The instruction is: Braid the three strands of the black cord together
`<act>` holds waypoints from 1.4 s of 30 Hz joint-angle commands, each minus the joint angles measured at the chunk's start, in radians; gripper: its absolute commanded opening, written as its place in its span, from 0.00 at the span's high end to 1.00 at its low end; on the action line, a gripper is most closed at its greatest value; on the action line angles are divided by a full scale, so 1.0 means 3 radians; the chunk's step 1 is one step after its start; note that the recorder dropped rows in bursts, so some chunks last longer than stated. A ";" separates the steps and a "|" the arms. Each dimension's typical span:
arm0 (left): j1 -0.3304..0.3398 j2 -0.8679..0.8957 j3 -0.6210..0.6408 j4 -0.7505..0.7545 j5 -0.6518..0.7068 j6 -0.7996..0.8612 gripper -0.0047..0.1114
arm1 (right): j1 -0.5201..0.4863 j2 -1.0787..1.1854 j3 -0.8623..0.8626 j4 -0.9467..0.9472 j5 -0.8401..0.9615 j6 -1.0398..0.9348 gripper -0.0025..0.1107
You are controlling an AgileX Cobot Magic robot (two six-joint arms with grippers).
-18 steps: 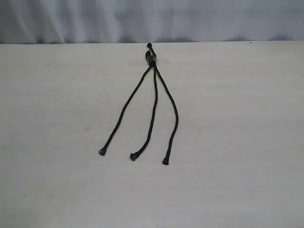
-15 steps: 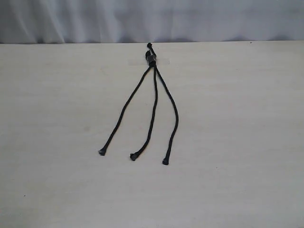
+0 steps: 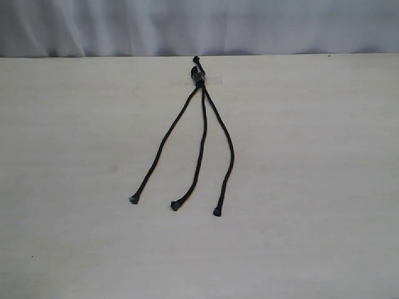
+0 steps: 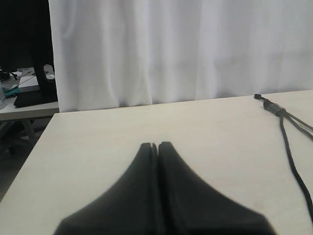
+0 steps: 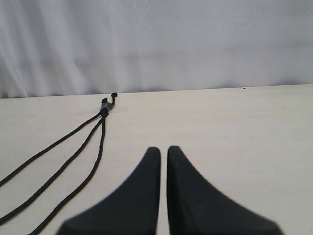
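Exterior view: you see one black cord lying flat on a pale table, with a white curtain hanging behind the far edge. The cord's one knotted head sits near the far edge of the table, about the middle of its width. From that head, three strands fan out toward the near side, separate and uncrossed. The left one runs straight and slants away to the left. The middle one drops almost straight, then curves left near its end. The right one bows outward to the right before curling back in. Each of the three ends in one small knobby tip, and the three tips lie apart from each other on the bare tabletop. No strand is braided over another. Neither arm shows in this view.

Left wrist view: your left gripper hangs above the table with its two fingers pressed together, holding nothing. The cord lies well off to one side of it.

Right wrist view: your right gripper is likewise closed, only a thin seam between its two fingers, and it grips nothing. The cord lies apart from it, untouched.
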 commanded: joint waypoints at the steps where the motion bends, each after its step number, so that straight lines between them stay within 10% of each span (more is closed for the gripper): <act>1: 0.0007 -0.0006 0.0011 -0.0011 -0.0042 -0.0008 0.96 | 0.0005 0.0017 0.0008 0.0003 -0.0013 -0.0017 0.94; 23: 0.0007 -0.0006 0.0011 -0.0011 -0.0042 -0.0008 0.96 | 0.0005 0.0017 0.0008 0.0003 -0.1332 -0.0017 0.94; 42: 0.0007 -0.0006 0.0011 -0.0011 -0.0042 -0.0008 0.96 | 0.0005 0.0017 0.0008 0.0003 -0.1344 -0.0017 0.94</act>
